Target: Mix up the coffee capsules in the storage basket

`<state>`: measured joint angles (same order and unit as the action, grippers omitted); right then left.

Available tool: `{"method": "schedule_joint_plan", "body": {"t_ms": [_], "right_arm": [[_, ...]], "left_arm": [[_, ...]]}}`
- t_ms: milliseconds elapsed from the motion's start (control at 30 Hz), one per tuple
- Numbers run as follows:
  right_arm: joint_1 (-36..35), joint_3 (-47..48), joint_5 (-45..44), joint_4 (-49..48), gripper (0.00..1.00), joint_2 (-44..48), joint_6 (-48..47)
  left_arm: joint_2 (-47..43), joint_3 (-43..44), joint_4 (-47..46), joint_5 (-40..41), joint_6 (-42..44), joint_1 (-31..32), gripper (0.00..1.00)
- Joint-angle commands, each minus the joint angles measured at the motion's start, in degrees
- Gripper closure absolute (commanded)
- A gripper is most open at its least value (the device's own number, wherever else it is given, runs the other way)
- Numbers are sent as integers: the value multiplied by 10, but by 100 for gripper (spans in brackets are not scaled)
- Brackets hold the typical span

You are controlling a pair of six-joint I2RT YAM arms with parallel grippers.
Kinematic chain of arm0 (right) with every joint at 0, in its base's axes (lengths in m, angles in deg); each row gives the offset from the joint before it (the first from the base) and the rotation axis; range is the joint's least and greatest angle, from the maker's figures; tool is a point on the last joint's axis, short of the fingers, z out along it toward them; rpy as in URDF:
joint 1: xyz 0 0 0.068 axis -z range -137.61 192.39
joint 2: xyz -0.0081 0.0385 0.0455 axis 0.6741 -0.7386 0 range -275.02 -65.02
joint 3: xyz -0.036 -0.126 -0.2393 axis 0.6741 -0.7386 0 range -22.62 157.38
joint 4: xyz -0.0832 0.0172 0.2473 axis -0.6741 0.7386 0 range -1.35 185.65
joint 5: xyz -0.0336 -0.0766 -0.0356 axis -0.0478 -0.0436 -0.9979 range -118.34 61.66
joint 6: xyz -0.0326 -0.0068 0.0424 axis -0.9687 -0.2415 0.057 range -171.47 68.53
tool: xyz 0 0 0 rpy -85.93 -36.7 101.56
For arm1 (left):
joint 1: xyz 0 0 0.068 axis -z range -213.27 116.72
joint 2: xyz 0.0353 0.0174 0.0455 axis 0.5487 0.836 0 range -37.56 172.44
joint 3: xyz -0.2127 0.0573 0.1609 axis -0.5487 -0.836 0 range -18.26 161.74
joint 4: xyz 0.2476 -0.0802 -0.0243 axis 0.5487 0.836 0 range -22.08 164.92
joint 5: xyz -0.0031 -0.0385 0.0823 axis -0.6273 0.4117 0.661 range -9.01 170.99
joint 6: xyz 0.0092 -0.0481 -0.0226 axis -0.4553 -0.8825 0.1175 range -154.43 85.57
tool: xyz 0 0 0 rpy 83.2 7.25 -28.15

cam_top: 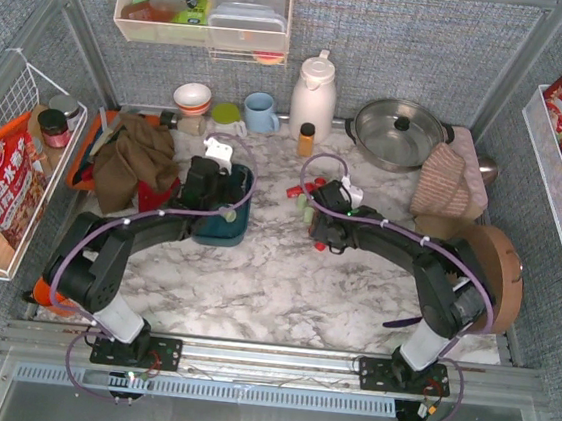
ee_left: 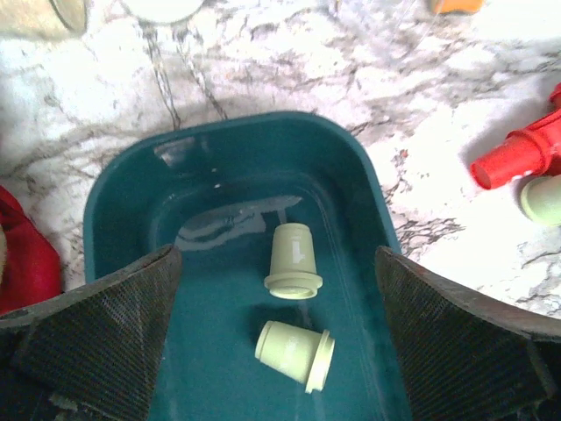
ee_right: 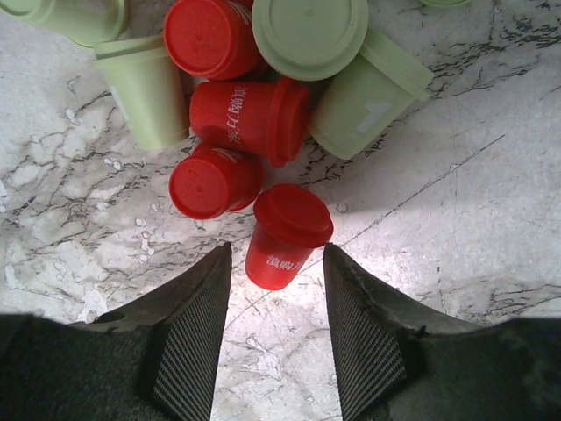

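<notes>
1. The storage basket (ee_left: pixel 254 132) sits on the marble worktop (cam_top: pixel 274 280), right under the left arm. Its walls are low, so little things stay inside and a tool can reach in from above.
2. Two green coffee capsules (ee_left: pixel 293 261) lie on their sides in the basket, close together but not touching. No red one shows inside, so the mixing looks only just begun.
3. The left tool (ee_left: pixel 276 263) hangs tilted over the basket. Its jaws are spread very wide and it holds nothing. That is a good spot for dropping a capsule in.
4. The other capsules make a pile (ee_right: pixel 250 114) on the worktop, near the basket on its right side. Red and green ones are jumbled together there.
5. One red capsule (ee_right: pixel 285 232) sits at the near edge of the pile, a little free of the rest. That likely makes it the easiest one to take.
6. The right tool (ee_right: pixel 276 254) is low over it, with its jaws about half open. One jaw is on each side of the capsule's narrow end. A thin gap shows on both sides, so it does not seem to grip it yet.
7. A red one is probably the right pick, since the basket shows only green.
8. Farther out, a brown cloth (cam_top: pixel 130 160) lies left of the basket and a pan (cam_top: pixel 398 132) stands at the back, well apart from the work.
</notes>
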<state>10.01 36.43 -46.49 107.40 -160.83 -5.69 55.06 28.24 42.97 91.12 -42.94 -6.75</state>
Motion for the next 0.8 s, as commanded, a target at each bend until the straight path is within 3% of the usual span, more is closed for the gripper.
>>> {"method": "schedule_joint_plan", "body": {"t_ms": [0,100,367,533,767], "right_arm": [[-1,0,-8,0,51,-16,14],[-2,2,-9,-2,61,-30,15],[-2,7,-15,-7,63,-49,2],[-2,7,13,-26,70,-40,-41],[-7,-107,129,-218,73,105,-150]], "left_arm": [[-30,-21,-66,-27,23,0,1],[-51,-40,-99,-39,32,1,1],[-84,-76,-177,-105,48,5,1],[-92,-89,-208,-202,80,13,1],[-104,-131,-244,-363,211,58,1]]}}
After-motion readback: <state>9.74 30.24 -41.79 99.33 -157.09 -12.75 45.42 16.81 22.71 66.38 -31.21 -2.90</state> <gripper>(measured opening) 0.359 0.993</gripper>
